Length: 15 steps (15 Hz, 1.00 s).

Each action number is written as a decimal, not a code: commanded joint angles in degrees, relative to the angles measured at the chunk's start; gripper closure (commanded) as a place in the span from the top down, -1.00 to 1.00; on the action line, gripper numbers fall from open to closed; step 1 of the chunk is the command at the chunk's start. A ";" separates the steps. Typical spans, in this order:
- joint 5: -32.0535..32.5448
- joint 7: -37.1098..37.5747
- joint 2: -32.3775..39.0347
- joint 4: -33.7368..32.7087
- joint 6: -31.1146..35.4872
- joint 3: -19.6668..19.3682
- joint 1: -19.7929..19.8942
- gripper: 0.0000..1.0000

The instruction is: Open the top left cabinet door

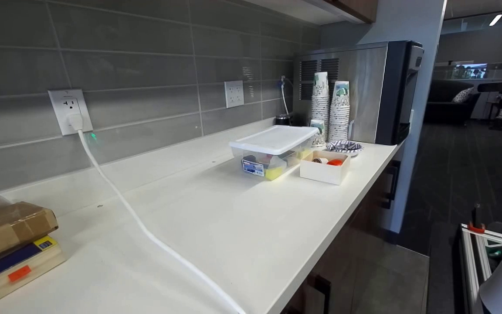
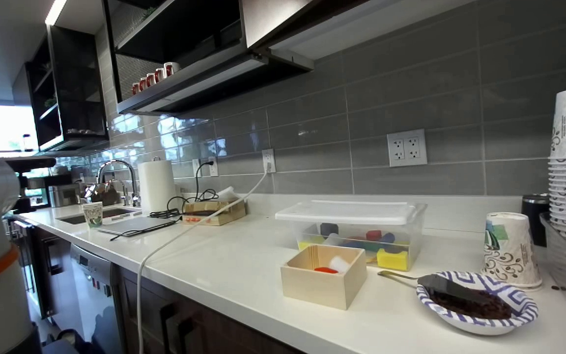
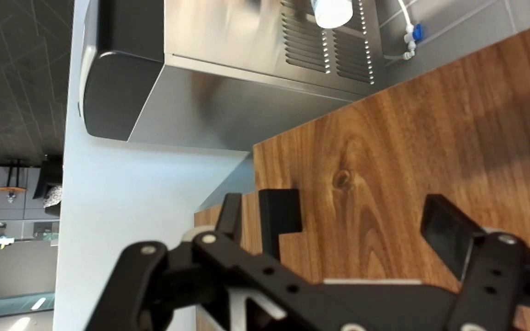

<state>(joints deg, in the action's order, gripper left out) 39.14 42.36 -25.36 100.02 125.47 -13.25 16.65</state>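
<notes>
A brown wooden cabinet panel point(image 3: 375, 151) fills the right of the wrist view. A black handle point(image 3: 281, 214) stands on it near its left edge; its lower end is hidden behind my gripper. My gripper point(image 3: 334, 202) is open in front of the panel, with nothing held. In the picture the handle lies between the two fingers, much nearer the left one. I cannot tell if it touches. Upper cabinets show at the top in both exterior views point(image 1: 360, 8) point(image 2: 275, 17). Their handles are out of view there, and so is my gripper.
A steel machine point(image 1: 364, 87) stands beside a pale wall; it also shows in the wrist view point(image 3: 228, 110). Stacked paper cups point(image 1: 340, 109), a lidded clear bin point(image 1: 275, 141) and a small wooden box point(image 2: 322, 280) are on the white counter point(image 1: 216, 226). A white cable point(image 1: 146, 231) crosses it.
</notes>
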 commanded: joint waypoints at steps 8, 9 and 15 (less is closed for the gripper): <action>-3.85 -1.78 -1.23 1.07 1.83 3.40 1.38 1.00; -4.20 -2.00 -1.94 1.43 1.59 3.74 1.33 1.00; -4.81 -1.90 -5.14 3.26 1.85 5.12 2.15 1.00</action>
